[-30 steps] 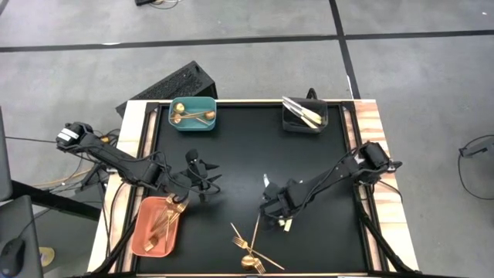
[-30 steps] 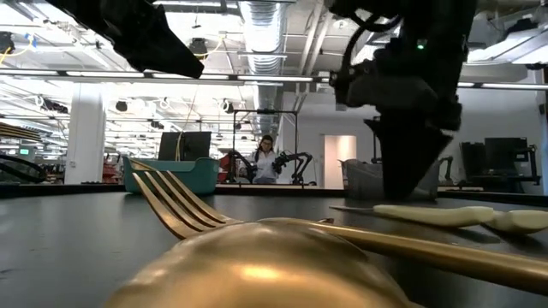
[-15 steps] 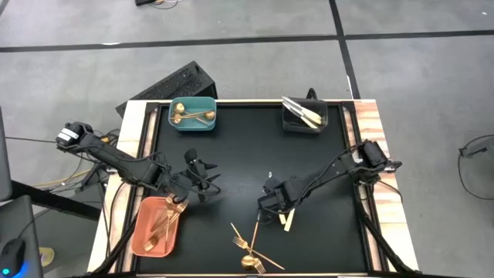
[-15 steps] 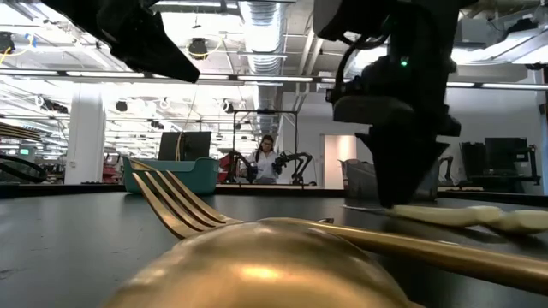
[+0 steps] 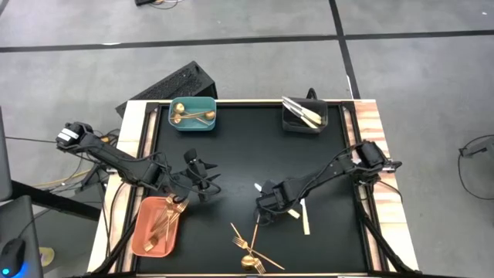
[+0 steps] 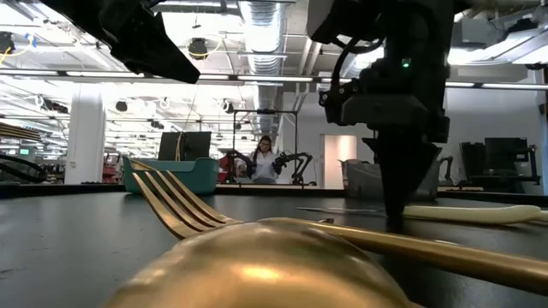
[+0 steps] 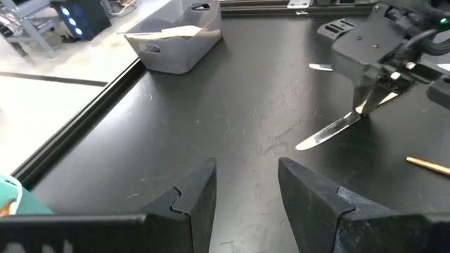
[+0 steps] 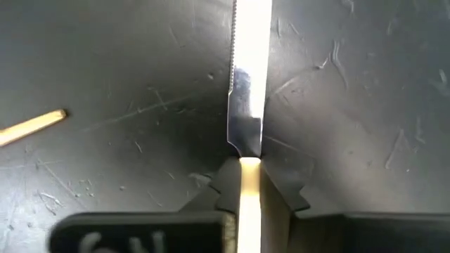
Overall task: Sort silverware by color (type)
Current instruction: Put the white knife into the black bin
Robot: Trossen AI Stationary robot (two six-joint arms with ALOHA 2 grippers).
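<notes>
Cream-handled knife (image 8: 245, 133) sits pinched between your right gripper (image 5: 272, 202) fingers at mid-table, its silver blade pointing away over the black mat (image 5: 247, 147). Your left gripper (image 5: 202, 179) hovers beside the salmon bin (image 5: 143, 232), fingers spread and holding nothing. Gold forks (image 5: 248, 249) lie near the table's front edge.

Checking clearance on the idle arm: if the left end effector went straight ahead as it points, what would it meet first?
Bare black table first; the left end effector heads roughly toward the grey bin with cream knives. Depth is unclear; the right end effector with its knife sits off to one side.
</notes>
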